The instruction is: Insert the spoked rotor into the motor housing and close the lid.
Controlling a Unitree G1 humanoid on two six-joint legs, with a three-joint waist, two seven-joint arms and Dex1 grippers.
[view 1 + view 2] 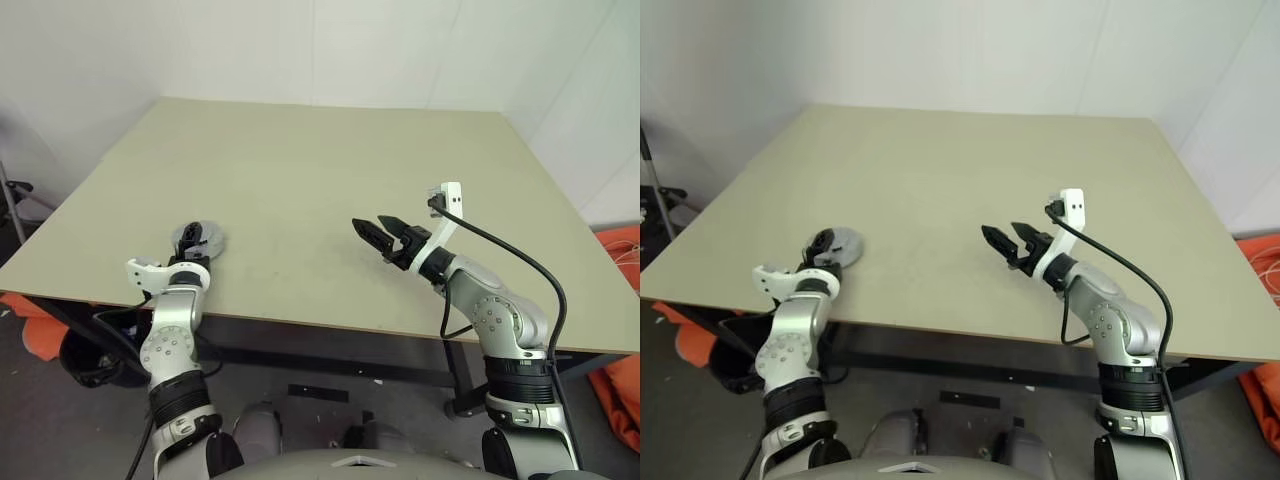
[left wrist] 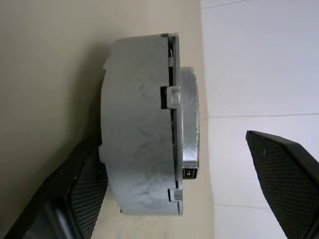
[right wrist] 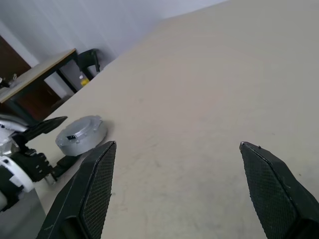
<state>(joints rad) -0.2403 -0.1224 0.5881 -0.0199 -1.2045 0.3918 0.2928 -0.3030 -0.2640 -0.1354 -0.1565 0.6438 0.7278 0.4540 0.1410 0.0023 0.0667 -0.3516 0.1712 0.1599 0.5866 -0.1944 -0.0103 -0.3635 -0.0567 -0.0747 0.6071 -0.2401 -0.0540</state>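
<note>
1. Plainly, the motor housing (image 1: 199, 238) sits flat on the desk (image 1: 300, 170) near its front left corner, a round grey case with its lid (image 2: 188, 119) already on top; no rotor can be seen, so it is presumably shut inside.

2. The left gripper (image 1: 189, 249) is right at the housing, on the side nearest the robot. Its fingers (image 2: 281, 174) are spread wide; in the left wrist view one finger lies low beside the housing wall and the other stands well off past the lid, so nothing is pinched. Whether the near finger touches the wall I cannot tell.

3. The housing lies straight ahead of the left fingers, between them, with its flat faces level with the desk and its round axis upright.

4. Toward the middle of the desk the surface is bare.

5. The right gripper (image 1: 381, 232) hovers above the desk to the right of centre, pointing across toward the left side. Its fingers (image 3: 94, 189) are spread wide as well and hold nothing.

6. From the right gripper the housing is well apart, off to the left, as the right wrist view shows it small beyond the fingertips; the left arm is clearly the nearer one.

7. Judging by the lid in place and both sets of fingers spread, the task looks finished or nearly so; any coming move would likely be drawing the left fingers straight back without nudging the housing.
</note>
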